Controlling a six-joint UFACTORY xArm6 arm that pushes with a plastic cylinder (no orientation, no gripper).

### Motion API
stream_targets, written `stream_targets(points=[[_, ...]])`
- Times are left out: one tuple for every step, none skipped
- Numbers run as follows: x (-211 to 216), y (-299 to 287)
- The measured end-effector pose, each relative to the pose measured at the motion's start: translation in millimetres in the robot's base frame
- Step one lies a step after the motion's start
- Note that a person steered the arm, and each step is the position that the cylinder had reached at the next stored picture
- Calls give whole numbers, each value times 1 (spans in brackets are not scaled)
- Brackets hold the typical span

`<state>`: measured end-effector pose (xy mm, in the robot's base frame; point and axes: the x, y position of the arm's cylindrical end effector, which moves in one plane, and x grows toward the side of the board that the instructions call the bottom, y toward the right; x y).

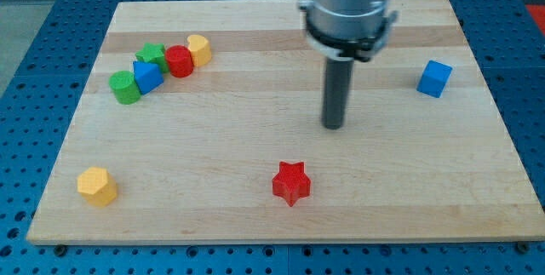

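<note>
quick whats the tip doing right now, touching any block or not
My tip: touching nothing, standing on bare board; the red star is nearest, toward the view's bottom left, with a clear gap between.

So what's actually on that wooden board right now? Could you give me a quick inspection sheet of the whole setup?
Surface: wooden board, lying flat.
Blocks: green cylinder, blue block, green star, red cylinder and yellow block clustered at the view's upper left; yellow hexagonal block lower left; red star bottom centre; blue cube at right.
Clutter: nothing seen.
Tool: my tip touches no block; the red star is nearest, below it.
Cables: nothing seen.
Surroundings: blue perforated table.
</note>
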<state>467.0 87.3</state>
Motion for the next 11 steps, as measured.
stream_targets(points=[[0, 61], [-1, 116], [-6, 161], [-18, 184], [-29, 184], [-41, 184], [-55, 184], [-57, 174], [-58, 154], [-67, 143], [-79, 136]])
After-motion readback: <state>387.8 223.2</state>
